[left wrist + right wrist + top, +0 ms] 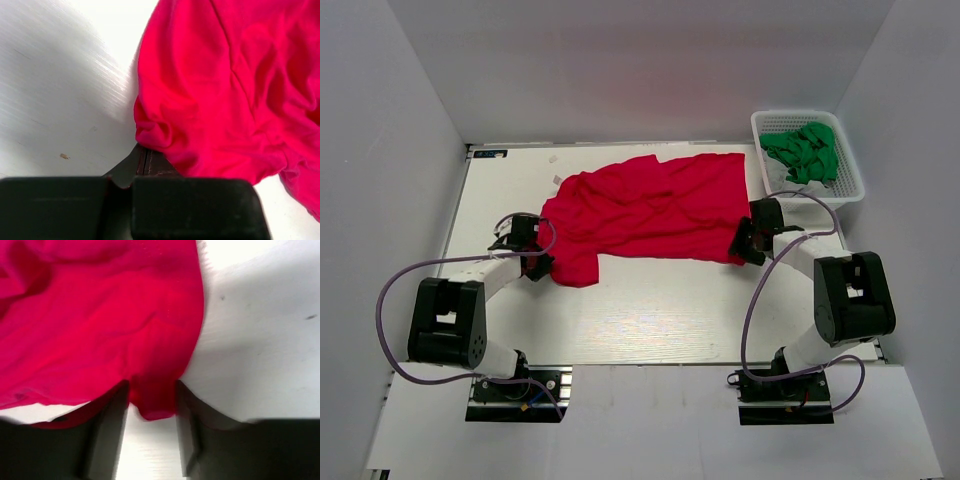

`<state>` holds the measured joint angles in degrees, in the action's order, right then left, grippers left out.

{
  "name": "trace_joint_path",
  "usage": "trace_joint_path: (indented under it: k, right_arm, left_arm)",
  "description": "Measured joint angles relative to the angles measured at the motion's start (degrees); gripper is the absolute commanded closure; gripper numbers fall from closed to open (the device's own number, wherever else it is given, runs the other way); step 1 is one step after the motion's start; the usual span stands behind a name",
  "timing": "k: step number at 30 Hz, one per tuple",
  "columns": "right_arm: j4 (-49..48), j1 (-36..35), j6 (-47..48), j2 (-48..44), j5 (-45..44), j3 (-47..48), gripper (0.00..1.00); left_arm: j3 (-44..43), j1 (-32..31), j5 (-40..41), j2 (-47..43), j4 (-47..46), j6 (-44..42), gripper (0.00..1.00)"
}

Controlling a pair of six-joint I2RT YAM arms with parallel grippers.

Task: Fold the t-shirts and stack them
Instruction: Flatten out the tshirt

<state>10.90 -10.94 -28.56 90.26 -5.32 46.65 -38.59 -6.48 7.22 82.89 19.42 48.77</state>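
Observation:
A bright red t-shirt [650, 205] lies spread and wrinkled across the middle of the white table. My left gripper [542, 262] is at the shirt's near-left corner. In the left wrist view its jaws [142, 152] are pressed together on a bunched fold of the t-shirt [225, 90]. My right gripper [745, 245] is at the near-right corner. Its fingers stand apart [151, 405], with a corner of the t-shirt [100, 315] hanging between them.
A white lattice basket [850, 170] stands at the back right and holds crumpled green cloth [805, 152]. White walls close in the table on the left, back and right. Bare tabletop [650, 310] lies between the shirt and the arm bases.

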Motion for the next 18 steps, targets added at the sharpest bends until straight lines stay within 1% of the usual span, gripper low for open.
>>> trace_joint_path:
  k: [1, 2, 3, 4, 9, 11, 13, 15, 18]
  right_arm:
    - [-0.11, 0.0, -0.02, 0.0, 0.48, -0.07, 0.63]
    - [-0.28, 0.0, -0.07, 0.09, 1.14, -0.28, 0.72]
    - [-0.35, -0.04, -0.22, 0.11, 1.6, -0.46, 0.94]
    - [-0.39, -0.04, -0.22, 0.2, 2.21, -0.61, 1.0]
    - [-0.15, -0.09, -0.26, -0.17, 4.24, -0.68, 1.0]
    - [0.28, -0.24, 0.57, -2.08, 5.09, -0.68, 1.0]
    - [1.38, -0.31, 1.22, -5.88, 5.51, -0.39, 1.0]
    - [2.56, -0.35, 2.03, -10.4, 5.6, 1.18, 1.0]
    - [3.15, -0.33, 2.8, -16.81, 5.03, 5.62, 1.0]
  left_arm:
    - [0.0, -0.02, -0.13, -0.09, 0.04, -0.07, 1.0]
    - [0.0, -0.09, -0.31, -0.15, 0.07, -0.09, 1.0]
    - [0.02, -0.15, -0.5, -0.22, 0.22, -0.09, 1.0]
    - [0.07, -0.24, -0.66, -0.37, 0.31, -0.11, 1.0]
    - [0.42, -0.52, -2.21, -2.93, 4.46, -0.76, 1.0]
    - [0.39, -0.57, -2.89, -6.08, 6.45, -1.22, 1.0]
    - [-0.22, -0.61, -3.41, -11.06, 7.78, -1.57, 1.0]
    - [-2.84, -0.63, -3.54, -16.59, 8.81, -1.84, 1.0]
    - [-9.64, -0.68, -3.48, -22.56, 8.85, -2.4, 1.0]
